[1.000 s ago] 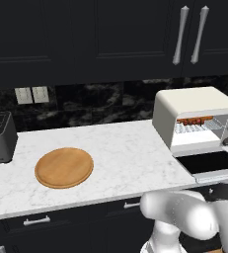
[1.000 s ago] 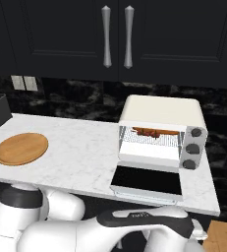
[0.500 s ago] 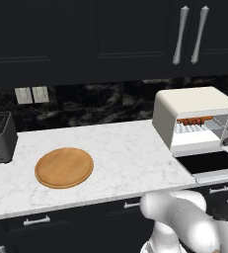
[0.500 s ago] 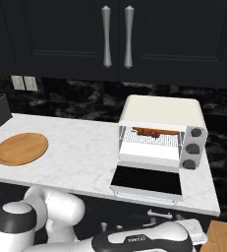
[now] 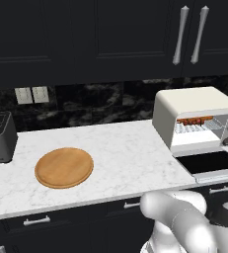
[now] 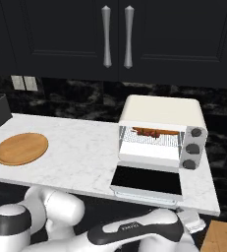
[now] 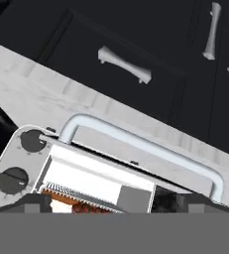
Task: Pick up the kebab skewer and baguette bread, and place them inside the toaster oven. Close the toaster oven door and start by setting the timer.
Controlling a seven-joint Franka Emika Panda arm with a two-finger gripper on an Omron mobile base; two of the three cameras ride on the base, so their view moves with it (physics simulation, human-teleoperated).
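Both kebab skewer [image 6: 145,131] and baguette bread [image 6: 160,132] lie inside open toaster oven [image 6: 162,114]

Dark cabinets [image 5: 86,34]; marble counter [image 5: 120,148]

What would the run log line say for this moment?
food: inside cream-white toaster oven | dark glass oven door: open flat | gripper: open, above silver handle

Toaster oven door [image 7: 136,149] hangs open, silver handle [image 7: 141,144] over counter [image 7: 46,94]; knobs [image 7: 22,158] right.
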